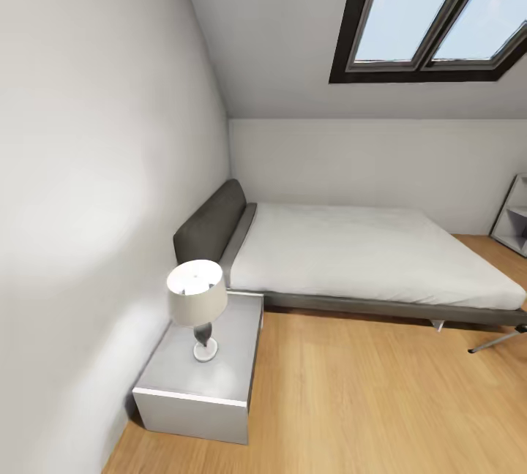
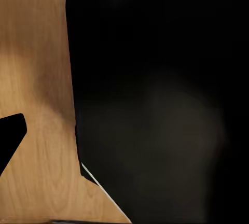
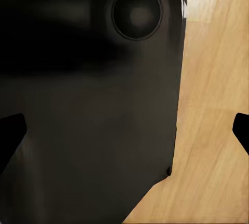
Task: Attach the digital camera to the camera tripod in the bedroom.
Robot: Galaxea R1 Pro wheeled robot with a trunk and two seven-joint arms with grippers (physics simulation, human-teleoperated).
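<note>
Tripod parts are all that can be made out of the task's things: at the right edge of the head view a single silver leg with a black foot (image 1: 499, 341) slants across the light wood floor (image 1: 351, 401), just past the foot end of the bed, and the rest of the camera tripod is cut off by the frame. Whether that leg touches the bed frame cannot be told.

The bedroom itself is plain to see. A low grey bed (image 1: 366, 254) with a white mattress and a dark padded headboard (image 1: 210, 222) stands against the left wall, under a sloped ceiling with a dark-framed skylight (image 1: 432, 13). Beside the headboard a white nightstand (image 1: 201, 379) carries a table lamp (image 1: 196, 302) with a pale shade and a dark stem on a round white base. At the far right a pale open shelf unit (image 1: 512, 222) is half cut off; what it holds is too small to tell.

In the left wrist view a large black rounded body (image 2: 155, 105) hides most of the floor, and one dark fingertip (image 2: 10, 136) shows at the edge; the left gripper's state cannot be told. In the right wrist view a similar black body with a round recess (image 3: 137, 14) blocks the middle, and dark fingertips (image 3: 10, 133) stand at both edges, well apart with nothing between them, so the right gripper is released.
</note>
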